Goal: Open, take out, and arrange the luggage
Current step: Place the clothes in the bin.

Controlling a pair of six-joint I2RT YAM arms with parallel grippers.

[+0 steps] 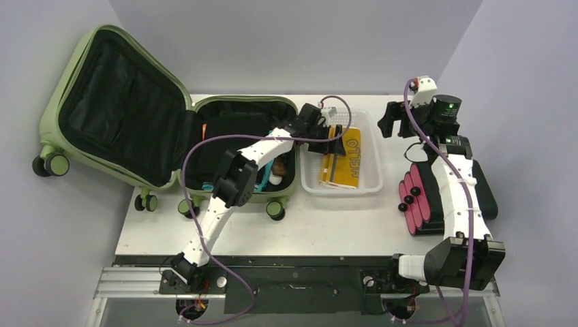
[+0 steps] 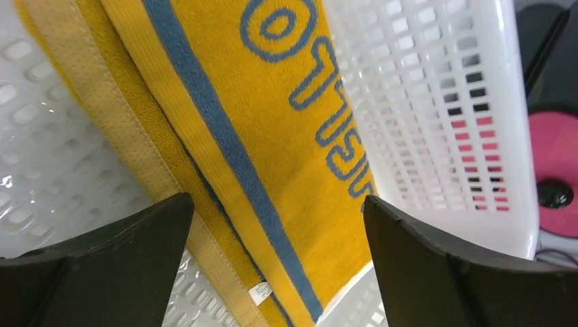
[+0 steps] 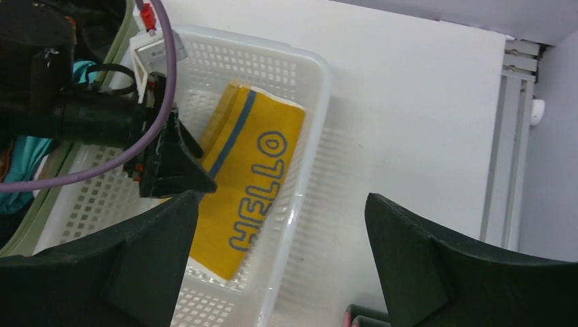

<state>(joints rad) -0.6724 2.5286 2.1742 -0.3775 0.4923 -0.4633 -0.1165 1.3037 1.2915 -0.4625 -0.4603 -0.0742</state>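
From above, the luggage (image 1: 129, 109) lies open at the table's left, its lid spread past the edge. The left gripper (image 1: 329, 129) hovers just right of it, over the white basket (image 1: 371, 184). The right gripper (image 1: 390, 121) is well apart.

Left wrist: jaws spread, empty, above the yellow towel (image 2: 238, 136).

Right wrist: jaws wide, empty, with the luggage rim at far left.

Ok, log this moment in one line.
suitcase open; yellow HELLO towel in white basket; left gripper open over towel; right gripper open, empty
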